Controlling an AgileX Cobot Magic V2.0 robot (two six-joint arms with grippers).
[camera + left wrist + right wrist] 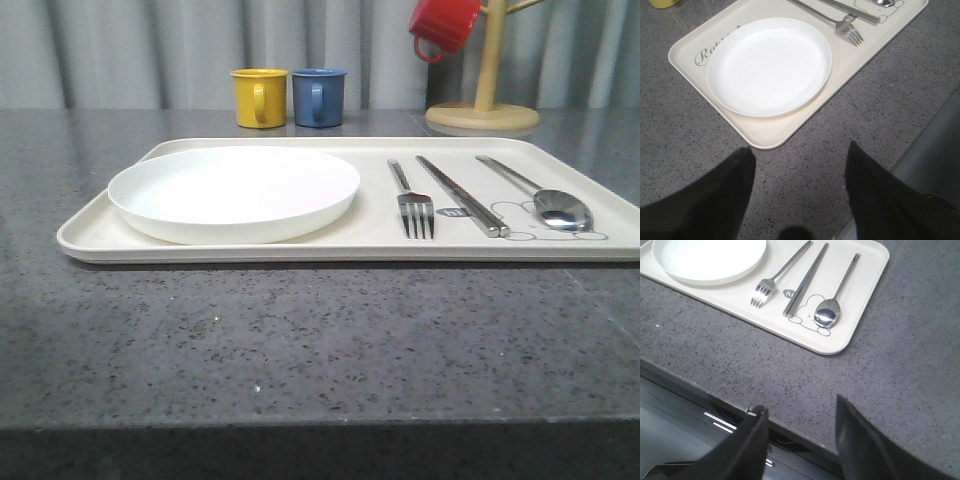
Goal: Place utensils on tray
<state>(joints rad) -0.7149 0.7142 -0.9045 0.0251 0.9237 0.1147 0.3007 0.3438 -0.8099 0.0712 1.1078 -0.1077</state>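
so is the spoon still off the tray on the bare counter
No, the spoon lies on the tray, beside the chopsticks and fork.

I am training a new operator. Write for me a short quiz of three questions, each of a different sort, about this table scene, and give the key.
1. True or false: the fork, the chopsticks and the spoon all lie on the tray.
2. Which utensil lies nearest the white plate? A) spoon B) chopsticks C) fork
3. Fill in: beside the yellow mug stands a ____ mug.

Key:
1. True. All three lie on the tray, beside the plate.
2. C.
3. Blue.

Extra note: the left hand and the right hand are both open and hold nothing.
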